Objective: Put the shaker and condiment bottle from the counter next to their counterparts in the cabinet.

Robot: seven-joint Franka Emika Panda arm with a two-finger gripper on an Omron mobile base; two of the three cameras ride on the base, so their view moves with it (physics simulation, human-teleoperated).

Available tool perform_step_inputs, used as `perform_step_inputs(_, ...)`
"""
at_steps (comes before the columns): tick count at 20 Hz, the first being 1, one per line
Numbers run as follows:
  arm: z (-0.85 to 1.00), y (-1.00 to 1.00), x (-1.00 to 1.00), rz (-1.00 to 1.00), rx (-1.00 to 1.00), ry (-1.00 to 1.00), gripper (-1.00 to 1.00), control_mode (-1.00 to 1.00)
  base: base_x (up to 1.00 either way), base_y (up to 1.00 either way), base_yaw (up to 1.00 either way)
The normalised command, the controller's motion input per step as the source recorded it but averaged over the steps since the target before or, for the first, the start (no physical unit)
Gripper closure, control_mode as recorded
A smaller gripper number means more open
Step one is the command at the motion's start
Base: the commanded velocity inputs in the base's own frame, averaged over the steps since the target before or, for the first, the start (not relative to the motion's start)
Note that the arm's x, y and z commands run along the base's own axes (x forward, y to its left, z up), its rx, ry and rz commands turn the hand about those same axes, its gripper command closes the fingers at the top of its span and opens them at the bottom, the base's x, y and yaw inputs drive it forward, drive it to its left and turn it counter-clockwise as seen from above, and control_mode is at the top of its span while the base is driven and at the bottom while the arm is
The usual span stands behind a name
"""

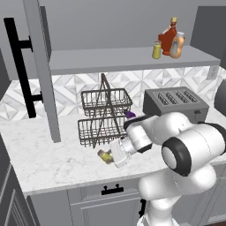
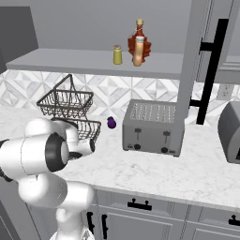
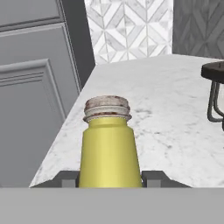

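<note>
Left base view: on the cabinet shelf [image 1: 132, 59] stand 3 things close together, a small yellow shaker [image 1: 156, 50], a dark-red bottle [image 1: 167, 37] and the orange-tan condiment bottle [image 1: 177, 45] with its white cap, so I judge the bottle half of the task done; the other shaker [image 1: 105, 156] is held tilted just above the tabletop [image 1: 53, 154] in front of the wire basket rack [image 1: 103, 117], with the tool [image 1: 115, 155] right at it; a toaster [image 1: 174, 103] sits to the right.

Right base view: the same 3 things stand on the shelf, the shaker left of the 2 bottles; the arm bends low beside the rack.

Hand view: the shaker fills the middle, olive-yellow, tapering up to a worn brownish ribbed cap; the fingertips [image 3: 65, 179] sit tight against both sides of its base, so the tool is closed on it; lifting it to the shelf beside its twin is what remains.
</note>
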Motion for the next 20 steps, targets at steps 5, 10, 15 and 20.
perform_step_inputs(5, 0.41, -0.31, 0.00, -0.18, 0.15, 0.00, 1.00, -1.00, 0.00, 0.00, 0.00)
perform_step_inputs(10, 0.58, -0.26, 0.00, -0.19, 0.17, 0.03, 1.00, -1.00, 0.00, 0.00, 0.00)
perform_step_inputs(15, 0.58, -0.27, -0.02, -0.14, 0.13, 0.01, 1.00, -1.00, 0.00, 0.00, 0.00)
perform_step_inputs(20, 0.52, -0.22, -0.14, -0.12, 0.10, 0.00, 1.00, -1.00, 0.00, 0.00, 0.00)
